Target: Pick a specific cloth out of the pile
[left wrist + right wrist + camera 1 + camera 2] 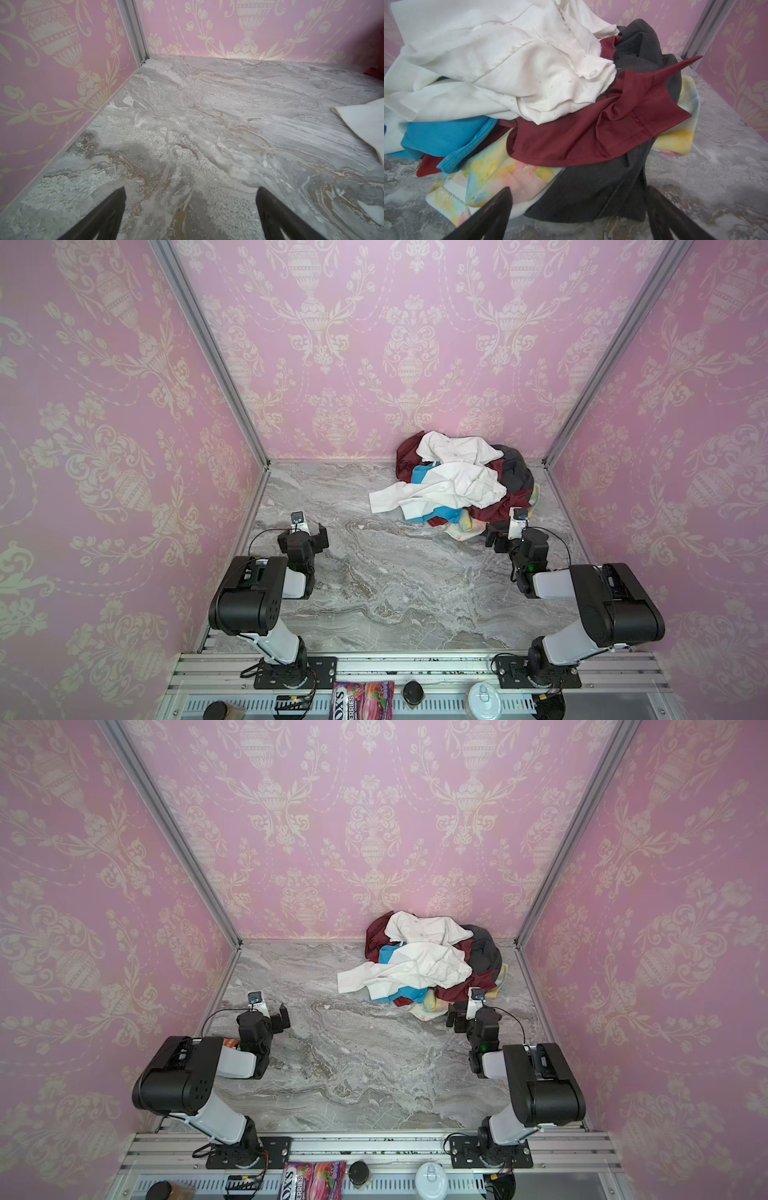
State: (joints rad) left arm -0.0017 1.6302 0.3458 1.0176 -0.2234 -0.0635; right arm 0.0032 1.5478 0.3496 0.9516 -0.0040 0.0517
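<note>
On the left, our left gripper (191,189) hangs open over bare table (207,104), well apart from the pile (457,472). The blue cloth (444,133) lies low in the pile's near side, under white shirts (508,62), beside maroon fabric (591,128). On the right, our right gripper (578,188) stands open just before the pile, holding nothing. We judge that nothing is picked yet; grasping the cloth and pulling it free remain.
</note>
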